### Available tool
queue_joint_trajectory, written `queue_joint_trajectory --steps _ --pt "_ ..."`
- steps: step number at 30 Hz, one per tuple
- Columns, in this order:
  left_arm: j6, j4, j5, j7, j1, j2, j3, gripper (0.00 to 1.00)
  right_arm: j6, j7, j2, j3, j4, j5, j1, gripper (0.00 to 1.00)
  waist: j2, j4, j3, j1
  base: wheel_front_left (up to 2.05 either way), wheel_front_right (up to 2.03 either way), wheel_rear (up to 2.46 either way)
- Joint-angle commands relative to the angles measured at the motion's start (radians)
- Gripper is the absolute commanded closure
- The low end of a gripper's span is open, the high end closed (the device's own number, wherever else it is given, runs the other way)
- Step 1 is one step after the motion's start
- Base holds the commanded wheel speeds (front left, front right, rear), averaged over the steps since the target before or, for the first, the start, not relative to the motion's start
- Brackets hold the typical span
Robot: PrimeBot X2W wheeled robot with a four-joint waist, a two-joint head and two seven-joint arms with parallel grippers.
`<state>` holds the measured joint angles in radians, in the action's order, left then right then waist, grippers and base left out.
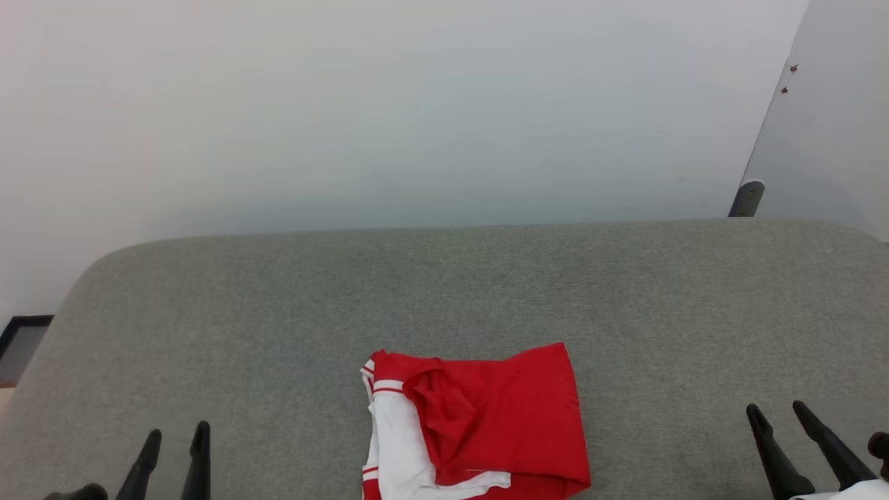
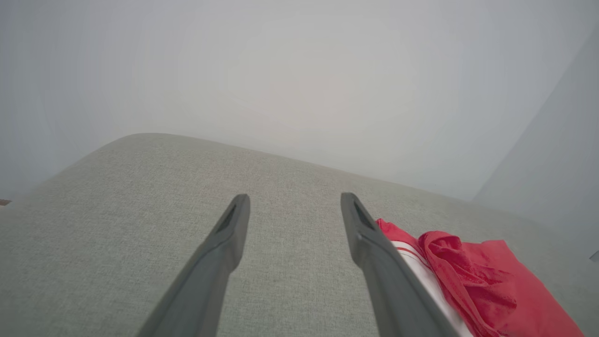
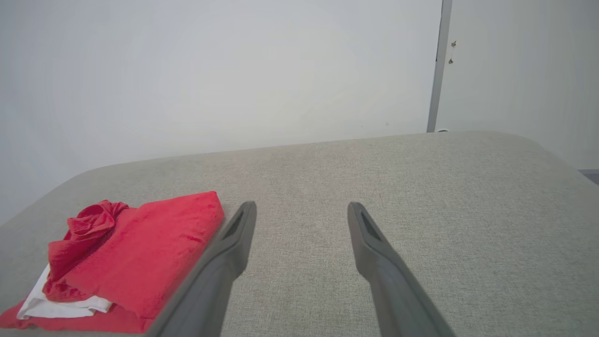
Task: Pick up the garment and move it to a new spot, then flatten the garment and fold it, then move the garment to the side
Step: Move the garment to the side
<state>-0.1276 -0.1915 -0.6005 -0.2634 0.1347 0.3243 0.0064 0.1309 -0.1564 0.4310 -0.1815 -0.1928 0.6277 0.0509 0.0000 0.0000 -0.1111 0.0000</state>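
Head view, left to right. Low at the left edge: left gripper (image 1: 178,430), fingers spread wide, nothing between them, over bare grey cushion (image 1: 278,312). Left wrist view agrees: only upholstery shows in the gap, and the red cloth lies off beyond the right-hand finger.

Middle: garment (image 1: 486,417) at the near edge of the cushion, between the two grippers and well apart from both. It's a compact, rough rectangle of stacked layers with the red body on top. A white sleeve with stripe trim pokes out on its left side, and there's a bunched red lump near the upper left. The right edge looks like a clean fold and the rest is sloppier. The frame cuts off the bottom.

Low at the right: right gripper (image 1: 776,408), also wide and empty. Right wrist view puts the bundle left of its fingers, with a white layer sandwiched between red ones.

Progress: ambiguous.
- Not spread flat now and not held now.
- A folded-ish bundle with both hands clear fits a loosely folded shirt lying ready for pickup. It equally fits a finished fold that has been set down.
- It sits roughly centred in front of the robot, not clearly off to one side, so I wouldn't call the move-aside step settled.
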Motion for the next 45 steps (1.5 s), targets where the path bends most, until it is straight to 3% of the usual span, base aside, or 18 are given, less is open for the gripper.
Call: queue_joint_trajectory --steps 1,16,27,41,42,43,45 --pt "-0.001 0.005 -0.005 0.000 0.008 0.007 0.003 0.00 0.000 0.012 -0.007 -0.006 -0.002 0.004 0.004 0.00 0.0000 0.010 0.002 0.0000 0.00 0.00 0.00" --pt "0.030 0.061 0.003 0.022 0.028 0.008 -0.011 0.00 0.000 0.194 -0.035 -0.126 -0.047 0.057 -0.133 0.00 0.0000 0.160 0.030 0.0000 0.00 0.00 0.00" --pt "0.030 0.062 -0.002 0.038 0.020 -0.002 -0.044 0.00 0.000 0.347 -0.054 -0.173 -0.211 0.098 -0.214 0.00 0.0000 0.268 0.046 0.0000 0.00 0.00 0.00" --pt "0.021 0.030 -0.013 0.032 -0.031 -0.024 -0.083 0.00 -0.001 0.586 -0.135 -0.111 -0.461 0.134 -0.327 0.00 0.0000 0.321 0.103 0.0000 0.00 0.00 0.00" --pt "0.020 0.027 -0.013 0.030 -0.037 -0.026 -0.086 0.00 -0.001 0.607 -0.142 -0.107 -0.477 0.137 -0.337 0.59 0.0000 0.323 0.108 0.0000 0.00 0.00 0.00" --pt "0.019 0.023 -0.014 0.028 -0.041 -0.028 -0.088 0.00 -0.001 0.622 -0.148 -0.103 -0.490 0.141 -0.347 1.00 0.0000 0.325 0.112 0.0000 0.00 0.00 0.00" --pt "0.017 0.015 -0.013 0.025 -0.050 -0.031 -0.091 0.00 -0.001 0.637 -0.151 -0.104 -0.501 0.127 -0.368 1.00 0.0000 0.327 0.118 0.0000 0.00 0.00 0.00"
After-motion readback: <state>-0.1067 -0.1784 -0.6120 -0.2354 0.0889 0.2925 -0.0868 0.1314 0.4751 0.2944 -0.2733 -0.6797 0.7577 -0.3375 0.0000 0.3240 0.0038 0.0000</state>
